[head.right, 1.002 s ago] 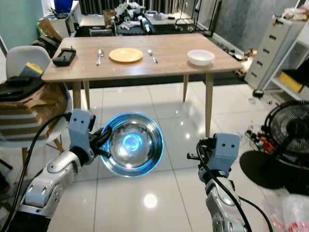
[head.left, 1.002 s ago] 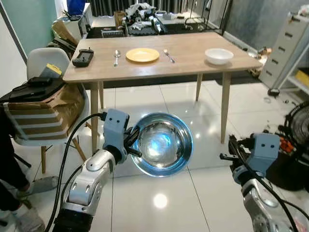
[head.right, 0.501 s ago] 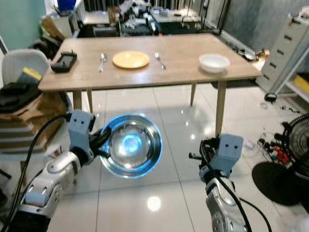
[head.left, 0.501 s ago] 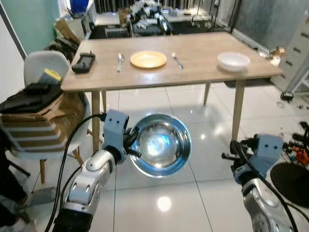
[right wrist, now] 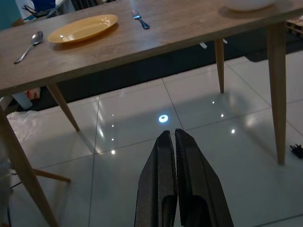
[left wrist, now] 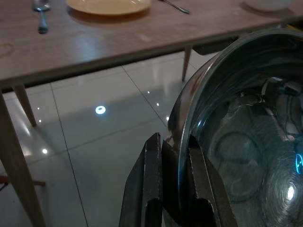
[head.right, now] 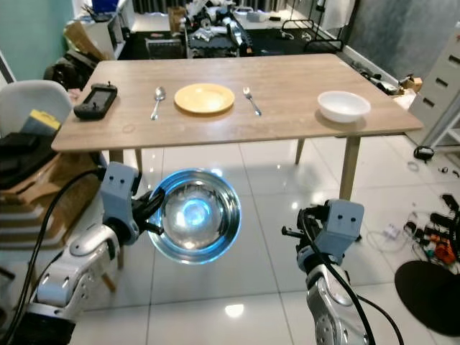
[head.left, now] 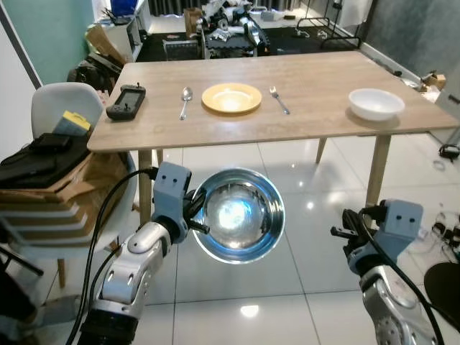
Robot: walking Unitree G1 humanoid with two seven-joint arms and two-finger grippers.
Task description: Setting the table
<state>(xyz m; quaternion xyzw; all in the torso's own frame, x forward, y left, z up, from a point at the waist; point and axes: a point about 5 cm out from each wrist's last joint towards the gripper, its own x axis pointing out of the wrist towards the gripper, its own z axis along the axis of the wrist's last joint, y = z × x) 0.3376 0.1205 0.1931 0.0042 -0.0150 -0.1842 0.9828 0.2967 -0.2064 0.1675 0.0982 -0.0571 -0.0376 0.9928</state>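
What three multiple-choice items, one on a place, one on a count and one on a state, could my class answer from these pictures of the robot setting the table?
1. Where does the spoon lie?
A. left of the yellow plate
B. inside the white bowl
C. on the floor

2. How many bowls are in view?
A. one
B. two
C. four

3. What is the left gripper doing?
A. hanging open
B. gripping the rim of the steel bowl
C. holding a fork

Key: 1 A, the spoon lies beside the plate; 2 B, one white and one steel; 3 B, its fingers pinch the rim.

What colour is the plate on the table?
The plate is yellow, between a spoon and a fork; the left eye view shows it best.
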